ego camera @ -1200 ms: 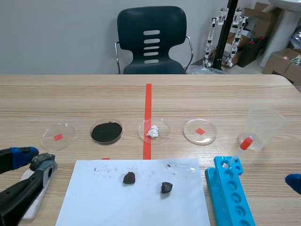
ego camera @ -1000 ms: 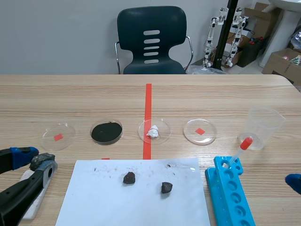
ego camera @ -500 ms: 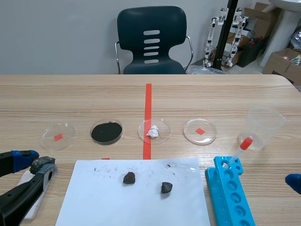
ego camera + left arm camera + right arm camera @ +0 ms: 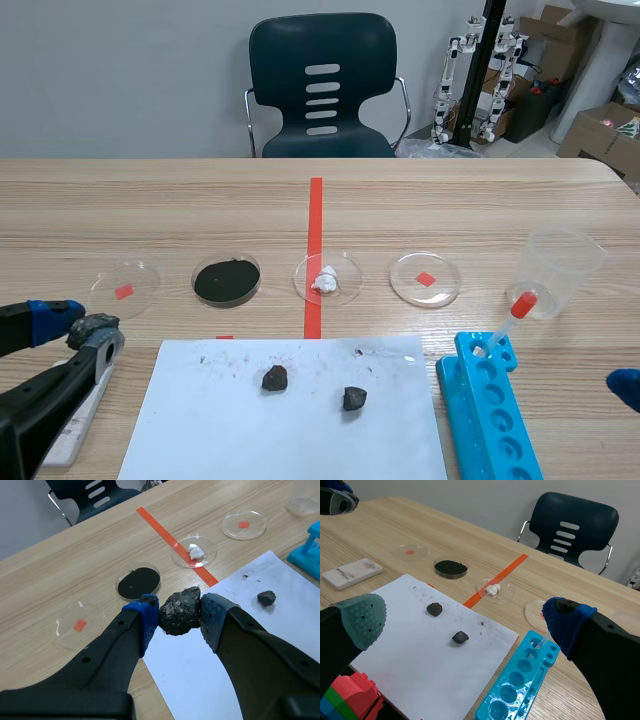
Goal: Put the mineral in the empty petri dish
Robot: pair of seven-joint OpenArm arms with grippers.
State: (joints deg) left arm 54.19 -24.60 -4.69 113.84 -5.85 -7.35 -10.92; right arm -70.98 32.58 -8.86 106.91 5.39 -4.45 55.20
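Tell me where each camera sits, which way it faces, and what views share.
Scene view: between the arms, facing across the table toward the chair; left gripper shows, clamping a rock.
Left wrist view: above that gripper, facing the dishes.
Right wrist view: behind the open right gripper, facing the paper.
Shared: paper, black-powder dish.

L gripper [image 4: 180, 612] is showing 2 thick matte-black fingers [image 4: 115, 650] w/ small round holes along them, tips wearing blue dotted pads [image 4: 146, 616]. R gripper [image 4: 465, 622] is wearing mismatched tips: grey-green pad [image 4: 364, 620] w/ dark dots, blue pad [image 4: 566, 622]; its fingers are looking black, rounded.
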